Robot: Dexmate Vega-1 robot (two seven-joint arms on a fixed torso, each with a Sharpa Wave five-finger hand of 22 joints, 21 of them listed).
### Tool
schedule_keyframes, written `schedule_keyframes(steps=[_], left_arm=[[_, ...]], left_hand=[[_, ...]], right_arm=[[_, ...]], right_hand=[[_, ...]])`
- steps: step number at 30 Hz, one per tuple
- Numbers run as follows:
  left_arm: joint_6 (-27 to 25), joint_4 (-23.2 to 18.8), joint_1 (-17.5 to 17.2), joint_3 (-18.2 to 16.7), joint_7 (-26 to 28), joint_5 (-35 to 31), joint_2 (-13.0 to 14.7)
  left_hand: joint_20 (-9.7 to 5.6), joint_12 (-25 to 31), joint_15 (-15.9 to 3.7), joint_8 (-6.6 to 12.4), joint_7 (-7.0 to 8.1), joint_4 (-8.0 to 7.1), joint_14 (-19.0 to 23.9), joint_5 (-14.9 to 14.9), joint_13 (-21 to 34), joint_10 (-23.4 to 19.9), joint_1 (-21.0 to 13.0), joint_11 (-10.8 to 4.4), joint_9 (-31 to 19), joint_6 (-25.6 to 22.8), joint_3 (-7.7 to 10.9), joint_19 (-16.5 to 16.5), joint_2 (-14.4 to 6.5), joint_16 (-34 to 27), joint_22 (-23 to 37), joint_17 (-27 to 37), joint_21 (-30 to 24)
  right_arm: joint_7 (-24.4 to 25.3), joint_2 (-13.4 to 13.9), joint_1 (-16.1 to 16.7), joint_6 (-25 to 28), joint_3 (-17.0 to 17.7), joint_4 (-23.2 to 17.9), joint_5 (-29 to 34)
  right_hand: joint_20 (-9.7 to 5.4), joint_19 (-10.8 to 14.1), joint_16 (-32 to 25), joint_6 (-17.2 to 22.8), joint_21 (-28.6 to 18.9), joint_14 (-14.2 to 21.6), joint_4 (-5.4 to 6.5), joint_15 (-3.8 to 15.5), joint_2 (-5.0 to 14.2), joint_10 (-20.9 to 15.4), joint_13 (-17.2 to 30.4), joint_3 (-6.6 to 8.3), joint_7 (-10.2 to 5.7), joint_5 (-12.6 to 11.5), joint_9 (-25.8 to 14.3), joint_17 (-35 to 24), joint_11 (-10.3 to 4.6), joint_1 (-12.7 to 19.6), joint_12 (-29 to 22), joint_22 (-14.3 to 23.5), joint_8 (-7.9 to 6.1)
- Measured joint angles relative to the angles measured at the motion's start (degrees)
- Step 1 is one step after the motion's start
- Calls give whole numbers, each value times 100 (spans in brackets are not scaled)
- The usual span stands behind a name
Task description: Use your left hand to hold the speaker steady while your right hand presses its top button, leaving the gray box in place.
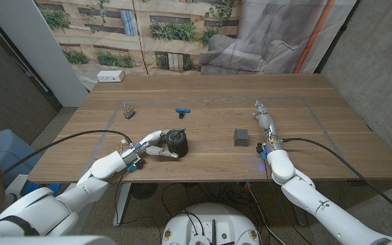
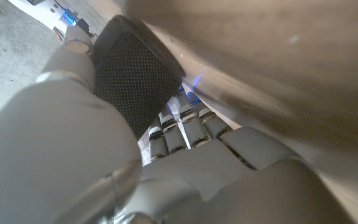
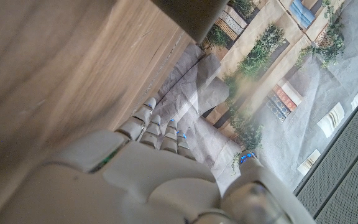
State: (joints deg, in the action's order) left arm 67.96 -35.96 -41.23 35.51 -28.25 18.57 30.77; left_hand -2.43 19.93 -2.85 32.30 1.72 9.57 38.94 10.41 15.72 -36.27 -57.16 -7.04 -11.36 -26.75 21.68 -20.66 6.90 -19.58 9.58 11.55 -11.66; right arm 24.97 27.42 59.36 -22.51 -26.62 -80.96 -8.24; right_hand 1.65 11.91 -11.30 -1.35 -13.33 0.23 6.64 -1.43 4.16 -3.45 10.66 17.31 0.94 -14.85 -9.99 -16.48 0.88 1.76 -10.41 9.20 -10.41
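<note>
The robot's left hand cups the dark round speaker near the table's front edge, fingers wrapped against its mesh side — the steadying step looks underway. The right hand, fingers straight and holding nothing, lies well apart, just beyond the gray box. Next, it likely must cross over the box to reach the speaker's top button. No legible writing.

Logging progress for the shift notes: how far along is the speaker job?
Done: the left hand grips the speaker. In hand: nothing more; the right hand lies stretched out beyond the gray box, holding nothing. Left: pressing the speaker's top button.
</note>
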Motion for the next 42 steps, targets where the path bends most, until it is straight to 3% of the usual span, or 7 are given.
schedule_keyframes(steps=[5,13,16,17,26,39,42], left_arm=[[-205,-372,-175,-77,171,6,67],[-634,-1082,-464,-180,429,-27,273],[-634,-1404,-574,-216,429,-27,379],[-984,-1606,-621,-246,579,-92,454],[-1670,-2623,-840,-417,803,-166,838],[-2555,-3632,-1043,-595,849,81,1197],[-2814,-3885,-1087,-646,847,212,1264]], left_hand=[[-20,43,88,20,-31,1,88,1,59,-110,1,110,6,-31,-49,-344,-1,-101,10,1,-86],[-20,108,190,31,-142,1,191,0,100,-242,1,241,6,-142,-96,-523,-1,-231,20,1,-85],[-21,109,190,32,-143,1,192,0,127,-242,1,241,5,-143,-96,-524,-1,-231,20,2,-85],[-21,109,190,33,-143,1,192,0,127,-242,1,241,4,-143,-97,-524,-1,-231,20,2,-85],[-21,109,172,41,-143,-6,210,19,145,-240,1,240,3,-143,-135,-524,-1,-186,19,2,-62],[-21,102,171,43,-143,-7,212,19,174,-274,1,274,33,-143,-136,-524,-1,-165,19,4,-62],[-21,101,171,43,-204,-10,273,19,174,-314,1,314,36,-204,-139,-524,-1,-154,18,7,-62]], right_arm=[[-31,15,17,-21,18,2,-39],[-98,34,45,-36,52,-15,-138],[-119,48,58,-36,65,-48,-164],[-132,58,62,-35,72,-70,-174],[-180,174,112,81,133,-309,-198],[-262,349,199,412,200,-771,-234],[-271,399,234,535,222,-916,-249]], right_hand=[[0,0,0,0,0,0,0,0,0,28,0,0,0,0,0,0,-28,0,0,0,0],[0,0,0,0,24,0,-25,0,0,28,0,25,0,0,13,27,-28,0,0,0,0],[0,0,0,0,24,0,-25,0,0,28,0,25,0,0,13,27,-28,0,0,0,0],[0,0,0,0,24,0,-25,0,0,28,0,25,0,0,13,26,-28,0,0,0,0],[-33,32,1,0,65,0,-25,0,0,28,1,25,0,0,13,26,-28,0,0,0,0],[-33,32,1,0,65,0,-24,0,0,27,1,24,0,0,12,55,-27,0,-41,0,0],[-33,31,1,0,65,0,-24,0,0,27,1,24,0,0,12,54,-27,0,-41,0,0]])
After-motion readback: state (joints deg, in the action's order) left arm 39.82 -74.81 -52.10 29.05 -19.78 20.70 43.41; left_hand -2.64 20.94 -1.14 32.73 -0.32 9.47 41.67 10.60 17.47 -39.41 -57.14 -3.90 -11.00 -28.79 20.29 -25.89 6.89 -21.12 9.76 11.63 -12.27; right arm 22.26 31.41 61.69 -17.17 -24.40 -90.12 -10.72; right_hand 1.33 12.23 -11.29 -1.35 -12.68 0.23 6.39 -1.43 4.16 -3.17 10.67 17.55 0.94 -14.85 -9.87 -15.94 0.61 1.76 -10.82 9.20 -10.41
